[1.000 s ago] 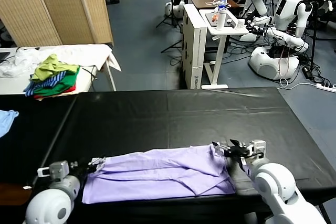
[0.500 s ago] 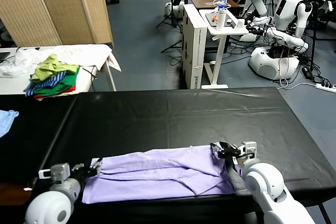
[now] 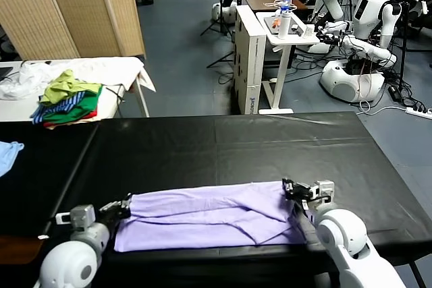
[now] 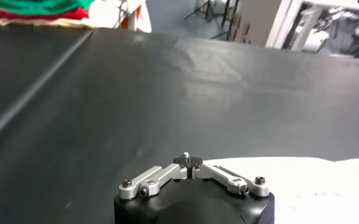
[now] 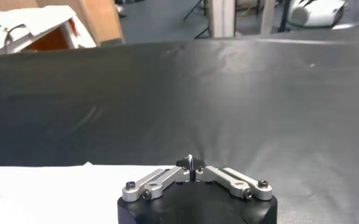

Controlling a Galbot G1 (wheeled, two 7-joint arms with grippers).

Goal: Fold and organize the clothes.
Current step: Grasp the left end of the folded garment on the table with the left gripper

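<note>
Head view: T-shirt (image 3: 209, 217) lies spread along the near edge of the black table (image 3: 223, 146).
Left gripper (image 3: 123, 205): fingers together, pinching the shirt's left far corner.
Right gripper (image 3: 291, 188): fingers together, pinching the right far corner.
Why: matching corner grips likely let both arms slide the whole shirt away from the near table edge.
Containers: none; garment heap (image 3: 67, 97) sits on the far-left white table (image 3: 101, 72).

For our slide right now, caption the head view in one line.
Both end effectors, left and right, shut on the far corners of a lavender T-shirt on the black table.
</note>
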